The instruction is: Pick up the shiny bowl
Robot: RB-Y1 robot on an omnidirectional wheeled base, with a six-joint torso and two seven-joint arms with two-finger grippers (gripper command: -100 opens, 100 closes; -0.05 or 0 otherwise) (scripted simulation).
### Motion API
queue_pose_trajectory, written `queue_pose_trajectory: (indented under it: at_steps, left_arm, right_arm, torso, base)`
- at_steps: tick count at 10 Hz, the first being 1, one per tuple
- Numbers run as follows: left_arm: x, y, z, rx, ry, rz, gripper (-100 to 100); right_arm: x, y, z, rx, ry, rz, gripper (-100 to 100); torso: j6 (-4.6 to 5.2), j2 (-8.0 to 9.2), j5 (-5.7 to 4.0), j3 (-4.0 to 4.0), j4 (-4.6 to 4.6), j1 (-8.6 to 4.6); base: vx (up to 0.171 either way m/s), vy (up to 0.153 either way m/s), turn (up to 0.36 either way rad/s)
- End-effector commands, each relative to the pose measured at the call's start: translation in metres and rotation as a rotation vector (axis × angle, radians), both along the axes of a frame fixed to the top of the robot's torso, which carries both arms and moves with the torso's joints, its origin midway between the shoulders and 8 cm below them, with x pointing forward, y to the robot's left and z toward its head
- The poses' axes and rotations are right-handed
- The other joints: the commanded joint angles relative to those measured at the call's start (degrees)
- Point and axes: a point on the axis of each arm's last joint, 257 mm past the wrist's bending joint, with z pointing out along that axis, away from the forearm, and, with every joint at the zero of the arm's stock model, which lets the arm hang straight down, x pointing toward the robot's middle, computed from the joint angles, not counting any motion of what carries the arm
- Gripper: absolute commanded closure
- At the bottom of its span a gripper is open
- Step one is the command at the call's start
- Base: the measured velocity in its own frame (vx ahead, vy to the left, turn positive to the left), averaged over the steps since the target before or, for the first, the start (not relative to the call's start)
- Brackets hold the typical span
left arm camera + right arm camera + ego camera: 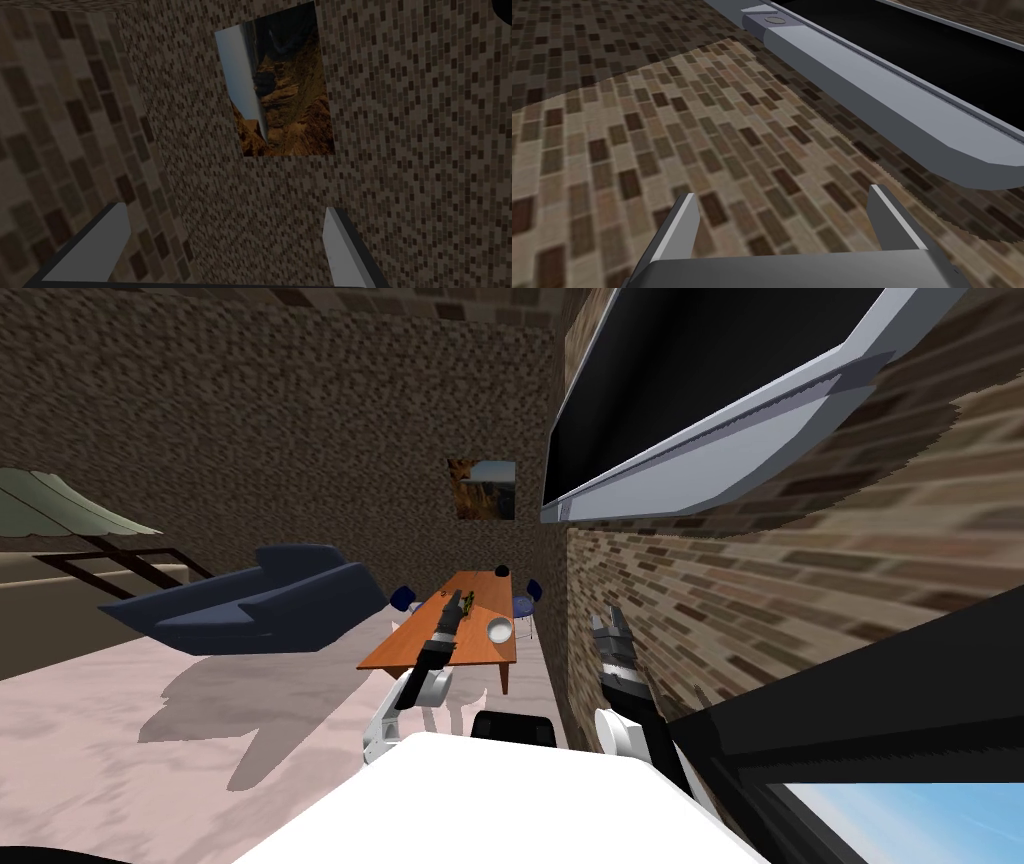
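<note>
Not much progress on this one, the bowl (499, 630) hadn't been touched. It sat on the near end of the table (395, 653), toward its right edge, with nothing gripping it. It looked round, shallow and pale, almost white, with a bright rim. The table was a long, flat orange-brown slab, wood-looking, and blue chairs (403, 596) stood around it. The left gripper (225, 207) was out in front, still short of the table and the bowl, its thin grey blades spread wide and empty. The right gripper (783, 192) was up by the brick wall, also spread and empty. The whole reach, close and lift was left to do.
</note>
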Motion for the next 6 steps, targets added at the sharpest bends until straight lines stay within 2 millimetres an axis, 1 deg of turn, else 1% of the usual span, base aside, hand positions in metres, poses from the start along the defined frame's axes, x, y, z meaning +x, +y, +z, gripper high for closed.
queue_pose_trajectory:
  at_steps: [1, 2, 3, 4, 5, 6]
  left_arm:
    - [0.012, 0.001, -0.008, 0.010, 0.041, 0.001, -100]
    - [0.015, 0.002, -0.014, 0.009, 0.064, 0.004, -100]
    - [0.025, 0.001, -0.020, 0.018, 0.088, 0.003, -100]
    - [0.027, 0.002, -0.027, 0.017, 0.118, 0.008, -100]
    - [0.028, 0.002, -0.028, 0.017, 0.122, 0.009, -100]
    - [0.039, 0.002, -0.037, 0.026, 0.157, 0.010, -100]
  right_arm:
    - [0.000, 0.000, 0.000, 0.000, 0.000, 0.000, 0]
    - [0.000, 0.000, 0.000, 0.000, 0.000, 0.000, 0]
    - [0.000, 0.000, 0.000, 0.000, 0.000, 0.000, 0]
    - [0.000, 0.000, 0.000, 0.000, 0.000, 0.000, 0]
    - [0.000, 0.000, 0.000, 0.000, 0.000, 0.000, 0]
    - [0.000, 0.000, 0.000, 0.000, 0.000, 0.000, 0]
  torso:
    - [0.00, 0.00, 0.00, 0.00, 0.00, 0.00]
    - [0.01, 0.00, 0.00, 0.00, 0.00, -0.01]
    - [0.00, 0.00, 0.00, 0.00, 0.00, 0.00]
    - [0.01, -0.01, 0.00, 0.00, 0.00, -0.01]
    - [0.00, 0.00, 0.00, 0.00, 0.00, 0.00]
    - [-0.01, 0.01, 0.00, 0.00, 0.00, 0.00]
  base:
    - [0.002, -0.005, -0.049]
    - [0.002, -0.003, -0.028]
    - [0.002, -0.005, -0.058]
    - [0.003, -0.003, -0.033]
    - [0.000, 0.000, 0.000]
    - [0.001, -0.005, -0.062]
